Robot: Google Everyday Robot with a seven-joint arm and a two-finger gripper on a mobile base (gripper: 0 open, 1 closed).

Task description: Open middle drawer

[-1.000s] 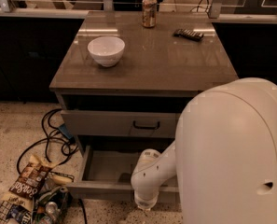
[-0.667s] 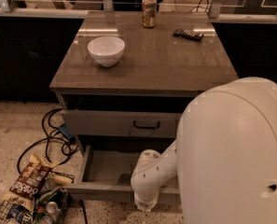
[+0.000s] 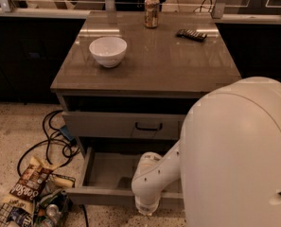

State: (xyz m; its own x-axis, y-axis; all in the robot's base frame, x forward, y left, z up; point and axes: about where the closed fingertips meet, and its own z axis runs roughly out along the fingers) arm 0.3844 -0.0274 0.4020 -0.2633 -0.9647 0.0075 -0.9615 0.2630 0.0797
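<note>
The middle drawer (image 3: 109, 174) stands pulled out below the uppermost drawer front (image 3: 126, 125), which is shut and has a black bar handle (image 3: 148, 126). The plain grey tray inside the middle drawer is bare. Its front panel (image 3: 100, 196) faces the floor side, and its handle is hidden behind my arm. My white arm (image 3: 154, 176) reaches down over the drawer's front right part. My gripper (image 3: 147, 208) is at the drawer's front edge, mostly hidden by the wrist. The lowest drawer is hidden under the open one.
On the cabinet top (image 3: 178, 65) stand a white bowl (image 3: 108, 50), a drink can (image 3: 151, 11) and a black remote (image 3: 191, 34). Black cables (image 3: 52, 141) and snack bags (image 3: 29, 186) lie on the floor at the left. My white body (image 3: 239, 160) fills the lower right.
</note>
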